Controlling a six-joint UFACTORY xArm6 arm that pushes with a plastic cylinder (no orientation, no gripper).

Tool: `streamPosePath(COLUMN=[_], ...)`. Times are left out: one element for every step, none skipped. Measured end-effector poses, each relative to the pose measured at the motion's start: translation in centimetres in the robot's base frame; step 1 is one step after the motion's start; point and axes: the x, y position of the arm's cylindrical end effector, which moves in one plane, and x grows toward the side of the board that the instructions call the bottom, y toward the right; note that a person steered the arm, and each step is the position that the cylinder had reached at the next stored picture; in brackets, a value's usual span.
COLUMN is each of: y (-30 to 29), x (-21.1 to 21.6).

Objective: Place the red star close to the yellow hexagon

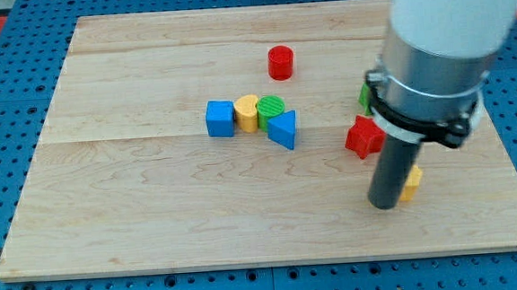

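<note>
Red star (363, 137) sits just up-left of my tip (385, 206), near but apart from it, partly tucked under the arm's grey collar at its right edge. Yellow hexagon (412, 182) is right beside the tip on its right, mostly hidden behind the rod; only a small yellow corner shows, so shape can't really be confirmed, I take it as the hexagon. Whether rod and that block touch: can't tell, they look v. close.

Progress, as a judgement: star and yellow block already near each other, w/ the rod standing roughly between them, low side. Task looks close to done or in its last nudge; what's left is maybe closing the small gap, if any counts.

Tip state: plain rod, nothing to open or close, holds nothing; its end is down at the board (154, 205).

Arm pose: upright, big white body coming down from the view's top right, grey collar, then dark rod straight down.

Further out from the tip: green block (363, 94) peeks up-left behind the arm, shape unclear. Red cylinder (280, 63) far up-left. Well to the left, a tight cluster: blue triangle (283, 129), green cylinder (272, 108), yellow heart (247, 112), blue cube (220, 118).
</note>
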Motion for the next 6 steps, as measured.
streamPosePath(y=[-5.2, -6.1, -1.4, 1.2, -0.7, -3.0], x=[-5.5, -12.3, -13.3, -10.2, -9.4, -10.6])
